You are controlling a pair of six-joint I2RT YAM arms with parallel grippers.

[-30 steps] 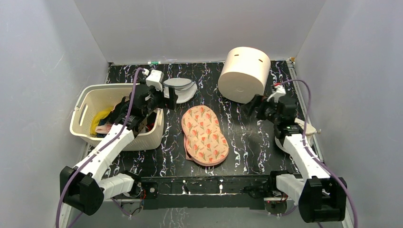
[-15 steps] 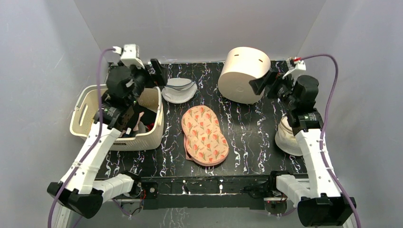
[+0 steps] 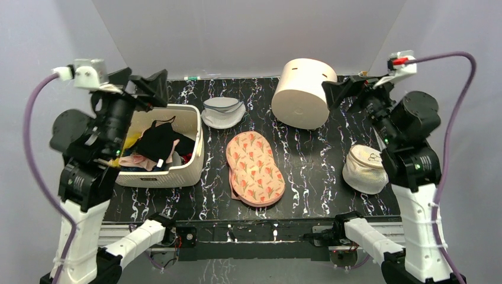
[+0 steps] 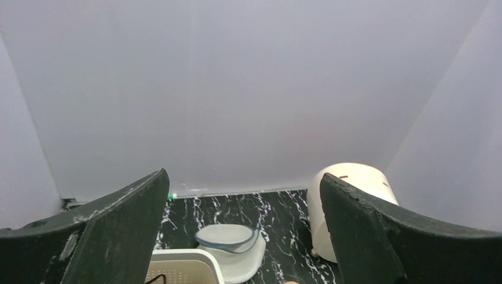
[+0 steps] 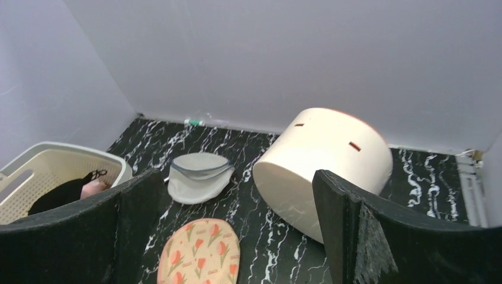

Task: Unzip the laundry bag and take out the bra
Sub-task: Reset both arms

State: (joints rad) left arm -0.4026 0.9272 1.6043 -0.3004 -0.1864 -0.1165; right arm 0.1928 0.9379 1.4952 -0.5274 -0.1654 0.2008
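The flowered laundry bag (image 3: pixel 256 168) lies flat in the middle of the table, its lid down and a pink rim showing at its near end; its far end shows in the right wrist view (image 5: pixel 198 254). A black soft garment with thin straps, the bra (image 3: pixel 155 142) by its look, lies on top of the clothes in the cream basket (image 3: pixel 196 142); it also shows in the right wrist view (image 5: pixel 59 195). My left gripper (image 3: pixel 142 87) is open and empty, high above the basket's far edge. My right gripper (image 3: pixel 349 92) is open and empty, high at the far right.
A round grey-white mesh bag (image 3: pixel 222 112) lies at the back, also in the left wrist view (image 4: pixel 228 248). A big cream cylinder (image 3: pixel 303 92) lies on its side at the back right. A round cream mesh pouch (image 3: pixel 366 168) sits at the right edge.
Both arms have risen high and pulled back from the table. The left gripper has left the basket, where the black garment now shows. The right arm has uncovered the cream pouch.
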